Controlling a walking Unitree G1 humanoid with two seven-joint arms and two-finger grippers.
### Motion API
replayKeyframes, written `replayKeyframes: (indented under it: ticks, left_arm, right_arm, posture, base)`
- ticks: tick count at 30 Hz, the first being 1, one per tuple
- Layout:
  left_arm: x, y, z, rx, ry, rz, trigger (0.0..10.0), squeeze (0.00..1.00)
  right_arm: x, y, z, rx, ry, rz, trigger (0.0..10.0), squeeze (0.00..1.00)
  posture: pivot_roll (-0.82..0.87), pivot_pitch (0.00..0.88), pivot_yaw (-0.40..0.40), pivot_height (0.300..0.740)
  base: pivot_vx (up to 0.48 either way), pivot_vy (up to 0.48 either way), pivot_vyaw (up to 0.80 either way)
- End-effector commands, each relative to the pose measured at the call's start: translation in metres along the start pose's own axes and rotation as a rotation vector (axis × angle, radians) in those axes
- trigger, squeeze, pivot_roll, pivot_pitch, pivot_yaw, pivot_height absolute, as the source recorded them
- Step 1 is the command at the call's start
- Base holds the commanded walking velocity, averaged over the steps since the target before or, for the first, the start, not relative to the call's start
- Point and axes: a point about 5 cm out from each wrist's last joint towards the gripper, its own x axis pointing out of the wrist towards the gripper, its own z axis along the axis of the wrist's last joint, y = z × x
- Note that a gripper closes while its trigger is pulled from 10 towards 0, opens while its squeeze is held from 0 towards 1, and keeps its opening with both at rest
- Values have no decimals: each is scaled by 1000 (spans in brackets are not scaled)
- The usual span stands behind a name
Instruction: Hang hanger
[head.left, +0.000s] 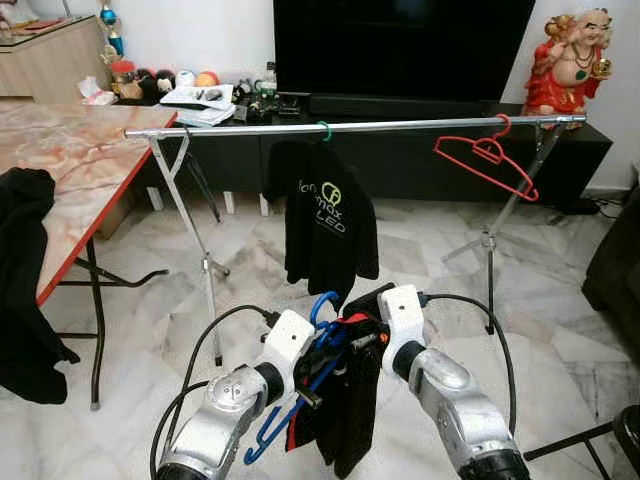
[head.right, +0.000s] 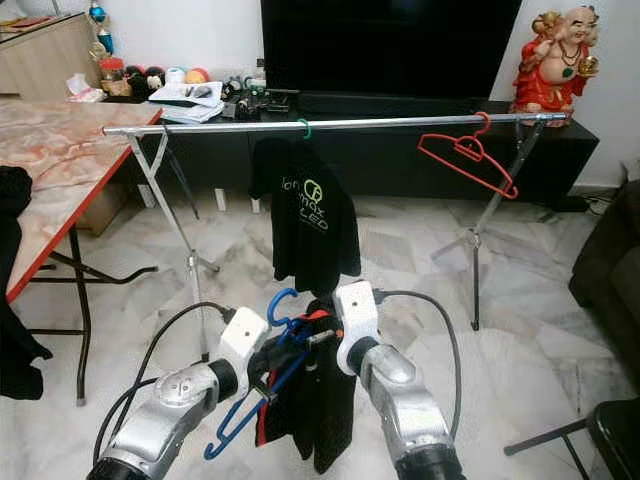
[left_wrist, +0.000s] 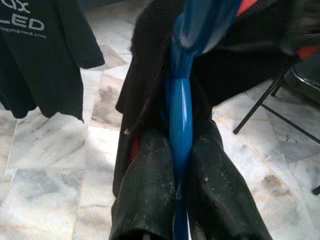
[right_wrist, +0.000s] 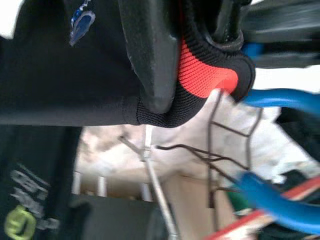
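Ahead of us the clothes rail already carries a black T-shirt and an empty red hanger. Our blue hanger with its dark garment is low, not yet hung: left hand clamps it, right hand pinches the collar.

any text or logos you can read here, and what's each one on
"LED": second line of the print on the black t-shirt hanging from the clothes rail.
"...max": first line of that print, its start lost in a fold, beside a round yellow-green logo.
Small line beneath "LED" in the left wrist view: too blurred to read.
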Motion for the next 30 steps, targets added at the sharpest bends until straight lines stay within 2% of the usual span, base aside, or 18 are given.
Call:
replayKeyframes:
  ticks: [1, 3, 10, 14, 16, 17, 18, 19, 20, 21, 22, 30]
  left_arm:
    - [4, 2, 13, 20, -53, -3, 10000, 0]
    - [4, -1, 13, 19, -51, -20, 10000, 0]
    - [6, -2, 14, 13, -56, -29, 10000, 0]
    - [6, -2, 14, 11, -59, -29, 10000, 0]
    - [6, -2, 14, 9, -60, -25, 10000, 0]
    - [6, -2, 14, 8, -60, -24, 10000, 0]
    - [6, -2, 14, 7, -62, -22, 10000, 0]
    - [6, -2, 14, 7, -62, -22, 10000, 0]
    - [6, -2, 14, 5, -64, -20, 10000, 0]
    - [5, -1, 14, 5, -64, -19, 10000, 0]
    - [5, -1, 14, 3, -66, -18, 10000, 0]
    - [4, 3, 13, -4, -67, -1, 10000, 0]
  right_arm:
    - [3, 13, 11, -37, -53, 85, 10000, 0]
    - [3, 25, 15, -69, -84, 169, 10000, 0]
    - [0, 41, 14, -132, -72, 277, 10000, 0]
    - [-2, 38, 2, -180, 8, 263, 10000, 0]
    - [-2, 31, -3, -191, 39, 223, 10000, 0]
    - [-2, 30, -4, -195, 46, 217, 10000, 67]
    - [-3, 29, -5, -204, 55, 209, 10000, 263]
    - [-3, 29, -5, -204, 55, 209, 10000, 263]
    - [-4, 26, -6, -218, 72, 192, 10000, 651]
    - [-4, 25, -6, -222, 77, 186, 10000, 651]
    - [-3, 23, -6, -230, 83, 170, 10000, 702]
    - [-2, 1, -6, -202, 110, -12, 10000, 698]
  posture:
    - [29, 0, -42, 740]
    - [27, 0, -41, 740]
    - [28, 0, -42, 740]
    - [27, 0, -42, 740]
    - [29, 0, -43, 740]
    - [28, 0, -43, 740]
    - [27, 0, -43, 740]
    - [27, 0, -43, 740]
    - [28, 0, -43, 740]
    - [28, 0, -43, 740]
    - [27, 0, -44, 740]
    - [29, 0, -44, 740]
  base:
    - [0, 0, 0]
    - [0, 0, 0]
    - [0, 0, 0]
    - [0, 0, 0]
    - [0, 0, 0]
    - [0, 0, 0]
    - [0, 0, 0]
    - [0, 0, 0]
    - [0, 0, 0]
    - [0, 0, 0]
    - [0, 0, 0]
    - [0, 0, 0]
